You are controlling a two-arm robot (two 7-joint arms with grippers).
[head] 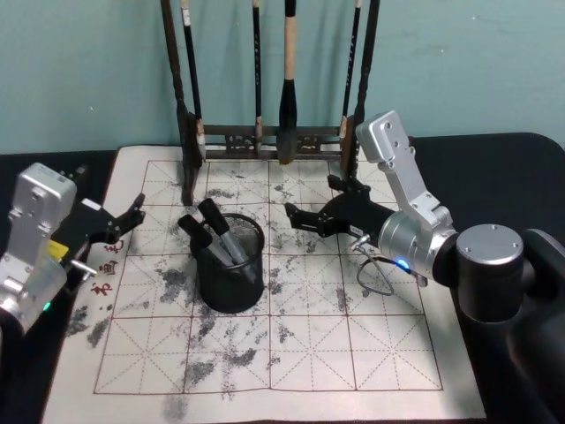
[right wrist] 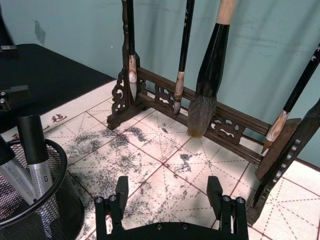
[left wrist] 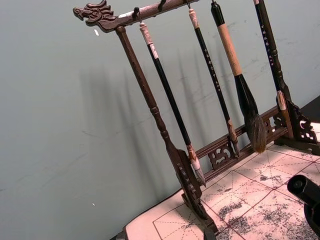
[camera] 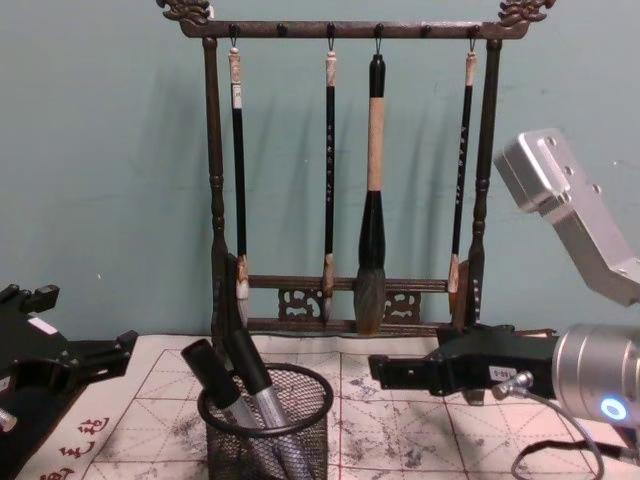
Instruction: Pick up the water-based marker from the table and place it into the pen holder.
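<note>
The pen holder (head: 229, 281) is a round black mesh cup standing left of centre on the mat; it also shows in the chest view as pen holder (camera: 268, 435) and in the right wrist view as pen holder (right wrist: 47, 200). Two water-based markers (head: 214, 231) with black caps and silver barrels lean inside it, markers (camera: 232, 375), markers (right wrist: 34, 150). My right gripper (head: 315, 201) hovers just right of the holder, open and empty, right gripper (right wrist: 168, 189). At the mat's left edge my left gripper (head: 132, 216) stands open and empty, left gripper (camera: 85, 330).
A tall dark wooden brush rack (head: 265, 140) with several hanging brushes stands at the mat's back edge, close behind the right gripper. The white gridded mat (head: 309, 353) is ink-stained. Black table (head: 494, 168) surrounds it, with a teal wall behind.
</note>
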